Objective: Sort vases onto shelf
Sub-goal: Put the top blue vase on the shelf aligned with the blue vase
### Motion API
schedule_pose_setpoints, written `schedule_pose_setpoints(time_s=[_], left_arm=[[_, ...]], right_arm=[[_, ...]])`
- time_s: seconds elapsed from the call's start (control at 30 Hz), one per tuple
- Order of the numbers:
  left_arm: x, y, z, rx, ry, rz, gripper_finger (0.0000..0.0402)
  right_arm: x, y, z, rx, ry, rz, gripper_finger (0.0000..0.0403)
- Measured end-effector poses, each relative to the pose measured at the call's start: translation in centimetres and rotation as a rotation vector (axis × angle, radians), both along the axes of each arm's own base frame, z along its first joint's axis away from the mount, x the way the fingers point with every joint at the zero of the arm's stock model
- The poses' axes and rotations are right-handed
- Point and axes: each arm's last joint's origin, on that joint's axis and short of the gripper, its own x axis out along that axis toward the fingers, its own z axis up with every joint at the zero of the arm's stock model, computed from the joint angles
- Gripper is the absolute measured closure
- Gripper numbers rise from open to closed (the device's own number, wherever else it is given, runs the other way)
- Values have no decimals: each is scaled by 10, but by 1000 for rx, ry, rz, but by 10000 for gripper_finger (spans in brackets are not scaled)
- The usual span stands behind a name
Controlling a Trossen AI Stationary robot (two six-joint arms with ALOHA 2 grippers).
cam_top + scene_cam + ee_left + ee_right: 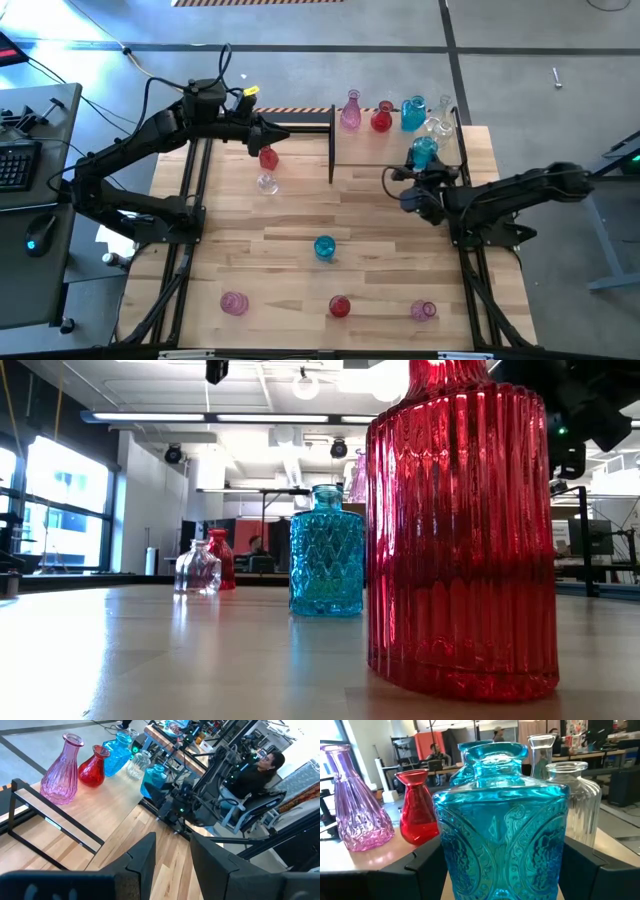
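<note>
Turquoise glass fills the right wrist view: the right pincer has its fingers on either side of a turquoise vase at the front edge of the shelf, upper centre-right of the high view. Whether the vase is resting on the board or lifted just off it cannot be told.

5 vases are placed at the shelf's rear: a pink tall-necked vase, a red vase, a blue bottle and two clear vases at the right end.

The left pincer sits at upper left of centre, just above a small red vase with a clear vase below it; from its wrist view the fingers are spread with nothing between them.

6 pieces are left on the worktop: those 2, a turquoise round vase in the middle, and along the bottom a pink vase, a red one and a pink one lying on its side. By this count the job looks a little under halfway.
</note>
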Motion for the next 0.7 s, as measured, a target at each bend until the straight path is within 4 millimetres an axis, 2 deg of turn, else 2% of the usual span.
schedule_pose_setpoints(time_s=[0.37,0.7], left_arm=[[0,0,0,0,0,0,289],[0,0,0,0,0,0,289]], right_arm=[[11,-10,-11,1,-2,-54,132],[12,-26,-14,25,-9,-100,132]])
